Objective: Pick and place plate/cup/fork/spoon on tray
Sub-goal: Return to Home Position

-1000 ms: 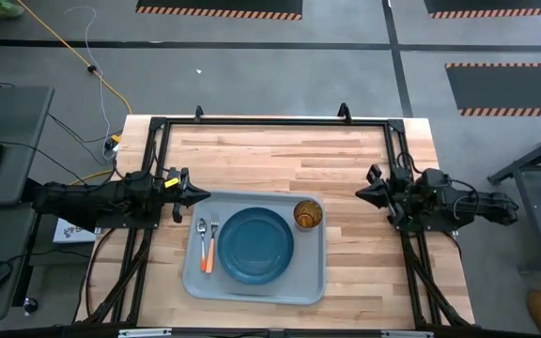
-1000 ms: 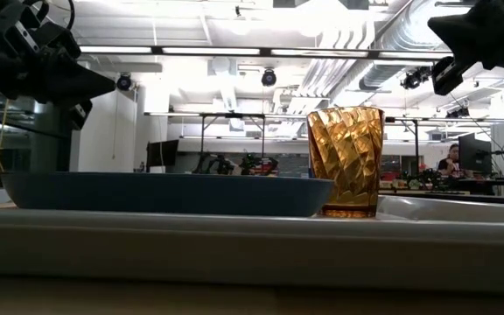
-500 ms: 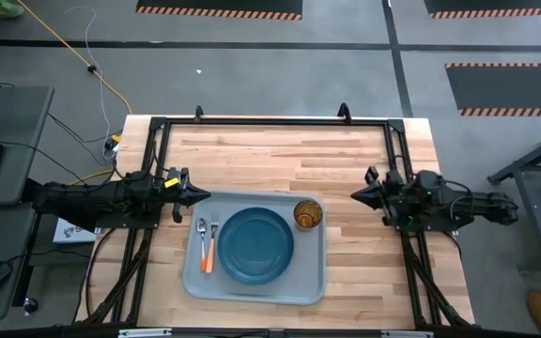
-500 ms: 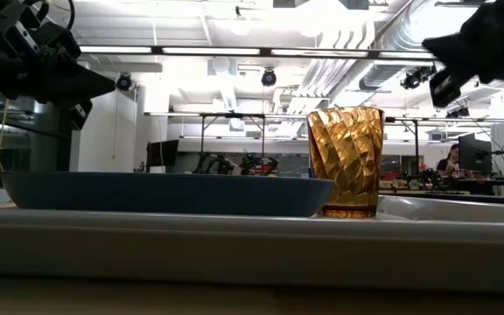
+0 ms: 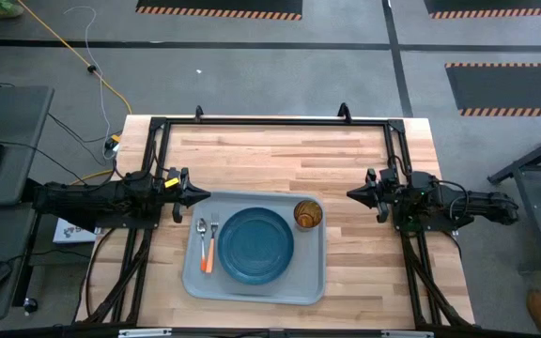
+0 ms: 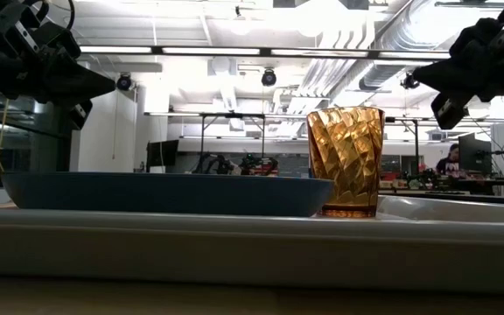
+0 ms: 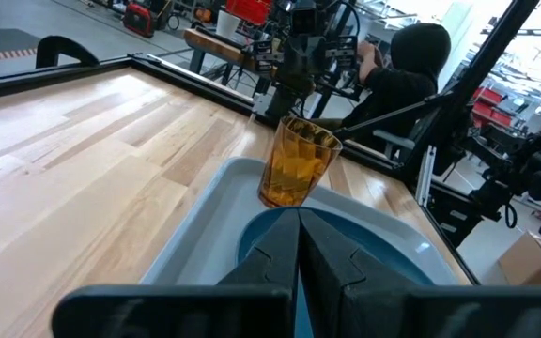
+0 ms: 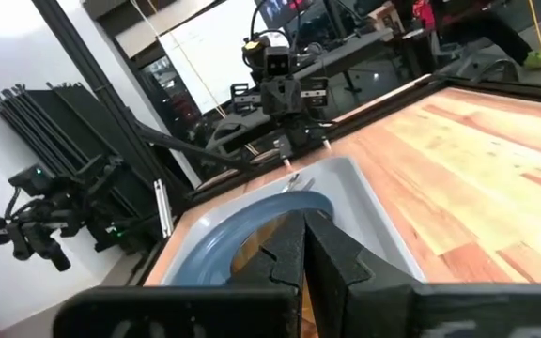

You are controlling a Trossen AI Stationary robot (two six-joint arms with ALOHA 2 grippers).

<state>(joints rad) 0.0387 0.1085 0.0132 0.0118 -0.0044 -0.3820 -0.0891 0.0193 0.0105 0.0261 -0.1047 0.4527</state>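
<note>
The grey-blue tray (image 5: 193, 278) lies on the table's near middle. On it rest the dark blue plate (image 5: 256, 244), the amber cup (image 5: 308, 215) standing upright at its far right corner, and the spoon (image 5: 201, 237) and fork (image 5: 213, 240) side by side at its left. My left gripper (image 5: 205, 195) is shut and empty, raised over the tray's far left corner. My right gripper (image 5: 350, 194) is shut and empty, raised to the right of the cup. In the low view the cup (image 6: 346, 162) stands beside the plate (image 6: 164, 192).
A black frame (image 5: 270, 120) runs along the table's far edge and down both sides. Bare wood lies beyond the tray toward the far edge (image 5: 280, 155). A person (image 7: 411, 66) sits in the room past the table's right side.
My right gripper has moved a little toward the table's left, nearer the cup, and has come down somewhat; it stays shut. The things on the tray have not moved.
</note>
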